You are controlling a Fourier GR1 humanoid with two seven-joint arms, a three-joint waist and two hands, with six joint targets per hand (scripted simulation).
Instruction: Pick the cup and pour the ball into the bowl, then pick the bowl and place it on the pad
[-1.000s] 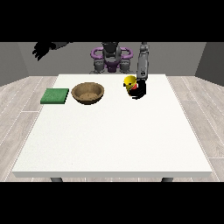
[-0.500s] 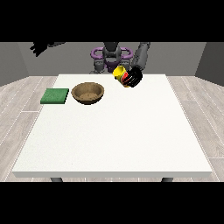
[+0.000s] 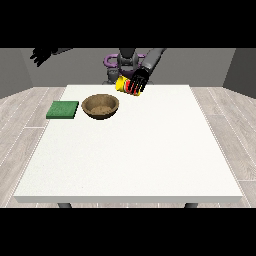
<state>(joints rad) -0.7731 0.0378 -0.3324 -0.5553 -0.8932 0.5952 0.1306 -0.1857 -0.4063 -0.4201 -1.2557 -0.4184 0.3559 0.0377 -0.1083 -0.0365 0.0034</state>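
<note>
Two hands: one busy, one idle.
Fingers: black fingers point(image 3: 138, 83) of the hand at the view's right point(image 3: 140, 79) wrap the yellow cup point(image 3: 128, 85).
Cup: tilted, held above the table's point(image 3: 150, 150) far edge, just right of the wooden bowl point(image 3: 101, 106).
Pad: green pad point(image 3: 63, 109) lies left of the bowl.
Other hand: hand at the view's left point(image 3: 39, 55) is raised far left, fingers relaxed.

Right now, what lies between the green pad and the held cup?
In the front view, the brown bowl sits between the green pad and the yellow cup.
</note>
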